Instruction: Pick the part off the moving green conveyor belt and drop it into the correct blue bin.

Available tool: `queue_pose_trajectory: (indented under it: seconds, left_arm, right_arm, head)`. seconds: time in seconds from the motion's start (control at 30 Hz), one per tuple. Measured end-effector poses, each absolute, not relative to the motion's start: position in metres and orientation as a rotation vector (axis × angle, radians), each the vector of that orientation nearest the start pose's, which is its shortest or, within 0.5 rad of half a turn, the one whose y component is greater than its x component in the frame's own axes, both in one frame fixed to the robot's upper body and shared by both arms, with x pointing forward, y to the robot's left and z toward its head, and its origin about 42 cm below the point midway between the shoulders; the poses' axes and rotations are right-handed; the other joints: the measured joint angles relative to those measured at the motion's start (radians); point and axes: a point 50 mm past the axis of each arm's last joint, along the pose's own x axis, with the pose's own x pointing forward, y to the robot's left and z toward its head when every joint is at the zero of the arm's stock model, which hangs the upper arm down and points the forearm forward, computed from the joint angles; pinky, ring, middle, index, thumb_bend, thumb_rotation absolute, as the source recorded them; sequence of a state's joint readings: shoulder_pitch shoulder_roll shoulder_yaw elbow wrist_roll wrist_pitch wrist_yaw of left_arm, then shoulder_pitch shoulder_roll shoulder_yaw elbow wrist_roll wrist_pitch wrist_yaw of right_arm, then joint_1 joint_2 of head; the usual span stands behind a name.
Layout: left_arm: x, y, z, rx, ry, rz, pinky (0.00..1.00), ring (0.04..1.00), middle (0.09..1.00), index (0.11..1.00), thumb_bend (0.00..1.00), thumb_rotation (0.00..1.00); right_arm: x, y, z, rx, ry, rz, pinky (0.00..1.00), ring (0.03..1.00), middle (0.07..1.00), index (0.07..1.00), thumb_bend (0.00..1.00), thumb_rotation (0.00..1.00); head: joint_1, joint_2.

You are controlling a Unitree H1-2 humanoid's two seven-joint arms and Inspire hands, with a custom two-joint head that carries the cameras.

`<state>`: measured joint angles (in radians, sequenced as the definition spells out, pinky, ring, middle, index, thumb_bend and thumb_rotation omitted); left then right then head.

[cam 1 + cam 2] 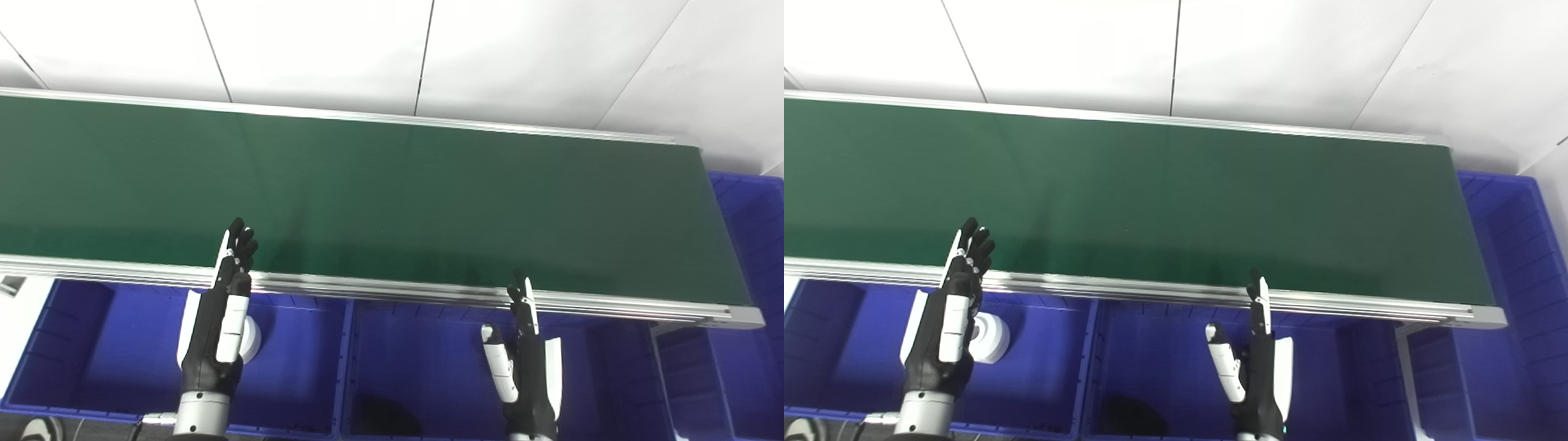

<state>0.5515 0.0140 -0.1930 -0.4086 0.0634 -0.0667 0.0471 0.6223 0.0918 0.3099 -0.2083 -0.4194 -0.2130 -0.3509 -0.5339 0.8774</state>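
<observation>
light: bright, even overhead | shadows: soft along belt near edge | bins: dim | focus: slightly soft

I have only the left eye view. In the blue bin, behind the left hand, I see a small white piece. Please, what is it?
Observer: In the right eye view the left hand covers less of it. The white part looks like a round, disc-like piece lying in the left bin.
Operator: Thank you. My picture cuts off the bin at the right end of the belt. Can you see where it ends?
Observer: Yes. The right eye view shows the end bin up to its outer right wall, just past the end of the conveyor belt.
</observation>
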Motion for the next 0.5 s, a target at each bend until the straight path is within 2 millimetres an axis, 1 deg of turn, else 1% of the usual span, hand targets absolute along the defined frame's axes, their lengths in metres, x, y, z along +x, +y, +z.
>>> queue_pose_trajectory:
  seconds: [0.07, 0.1, 0.13, 0.17, 0.2, 0.23, 0.27, 0.33, 0.4, 0.47, 0.5]
  left_arm:
    - [0.11, 0.191, 0.111, 0.016, 0.05, 0.0, 1.0, 0.995, 0.999, 1.0, 0.54, 1.0]
    - [0.109, 0.191, 0.112, 0.016, 0.047, -0.001, 1.0, 0.996, 1.0, 1.0, 0.54, 1.0]
    - [0.109, 0.19, 0.113, 0.018, 0.044, -0.001, 1.0, 0.999, 1.0, 1.0, 0.54, 1.0]
    - [0.108, 0.19, 0.114, 0.018, 0.044, -0.001, 1.0, 1.0, 1.0, 1.0, 0.54, 1.0]
    - [0.106, 0.189, 0.114, 0.016, 0.046, 0.0, 1.0, 1.0, 1.0, 1.0, 0.51, 1.0]
    - [0.104, 0.189, 0.114, 0.014, 0.05, 0.002, 1.0, 1.0, 1.0, 1.0, 0.5, 1.0]
    - [0.103, 0.188, 0.113, 0.011, 0.054, 0.003, 1.0, 1.0, 1.0, 1.0, 0.49, 1.0]
    - [0.099, 0.187, 0.112, 0.005, 0.048, 0.009, 1.0, 1.0, 1.0, 1.0, 0.47, 1.0]
    - [0.096, 0.185, 0.112, -0.002, 0.044, 0.017, 1.0, 1.0, 1.0, 1.0, 0.46, 1.0]
    - [0.093, 0.183, 0.111, -0.01, 0.052, 0.022, 1.0, 1.0, 1.0, 1.0, 0.51, 1.0]
    - [0.091, 0.182, 0.111, -0.01, 0.058, 0.022, 1.0, 1.0, 1.0, 1.0, 0.52, 1.0]
  right_arm:
    - [0.081, -0.141, 0.073, -0.225, 0.087, -0.159, 0.96, 0.951, 0.986, 0.986, 0.67, 1.0]
    - [0.081, -0.141, 0.073, -0.225, 0.087, -0.158, 0.96, 0.951, 0.988, 0.989, 0.67, 1.0]
    - [0.081, -0.14, 0.073, -0.225, 0.086, -0.155, 0.97, 0.954, 0.991, 0.992, 0.67, 1.0]
    - [0.081, -0.14, 0.073, -0.225, 0.085, -0.152, 0.97, 0.955, 0.992, 0.993, 0.67, 1.0]
    - [0.081, -0.14, 0.073, -0.225, 0.084, -0.149, 0.98, 0.965, 0.997, 0.984, 0.68, 1.0]
    - [0.081, -0.14, 0.073, -0.225, 0.082, -0.145, 0.98, 0.964, 0.994, 0.982, 0.69, 1.0]
    - [0.081, -0.14, 0.073, -0.225, 0.082, -0.142, 0.98, 0.962, 0.99, 0.978, 0.69, 1.0]
    - [0.081, -0.139, 0.073, -0.22, 0.082, -0.136, 0.97, 0.951, 0.974, 0.97, 0.7, 1.0]
    - [0.081, -0.138, 0.073, -0.207, 0.083, -0.121, 0.97, 0.946, 0.969, 0.972, 0.7, 1.0]
    - [0.081, -0.138, 0.073, -0.19, 0.088, -0.111, 0.97, 0.958, 0.978, 0.984, 0.72, 1.0]
    - [0.08, -0.137, 0.073, -0.181, 0.093, -0.107, 0.97, 0.959, 0.978, 0.985, 0.72, 1.0]
  head:
    - [0.0, 0.0]
    - [0.021, 0.0]
    - [0.022, 0.0]
    - [0.038, -0.002]
    - [0.048, -0.002]
    - [0.048, -0.002]
    - [0.07, -0.002]
    - [0.078, -0.002]
    - [0.103, -0.005]
    - [0.115, -0.008]
    - [0.115, -0.008]
